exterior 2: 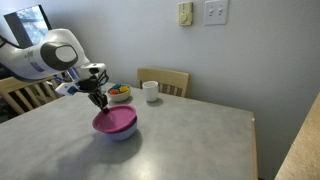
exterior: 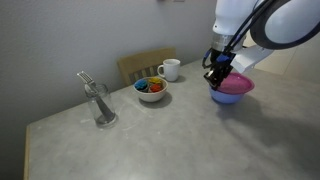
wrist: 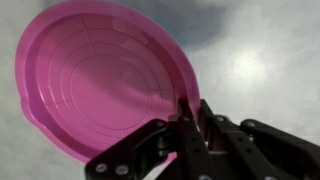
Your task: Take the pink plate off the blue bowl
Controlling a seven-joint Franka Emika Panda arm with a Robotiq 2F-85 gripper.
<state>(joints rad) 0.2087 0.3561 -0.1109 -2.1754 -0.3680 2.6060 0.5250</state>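
The pink plate (exterior: 236, 86) lies tilted on top of the blue bowl (exterior: 228, 98), which shows only as a strip under it. Both also show in an exterior view, the plate (exterior 2: 115, 122) above the bowl (exterior 2: 120, 134). My gripper (exterior: 214, 76) comes down on the plate's rim on the side toward the white bowl (exterior 2: 100, 103). In the wrist view the plate (wrist: 100, 75) fills the upper left, and the two fingers (wrist: 185, 110) are pressed together over its rim. The bowl is hidden in the wrist view.
A white bowl with colourful contents (exterior: 151, 89) and a white mug (exterior: 170, 69) stand at the table's far side, by a wooden chair (exterior: 145, 65). A glass holding a metal utensil (exterior: 101, 105) stands farther along. The table edge (exterior 2: 250, 150) is away from the bowl.
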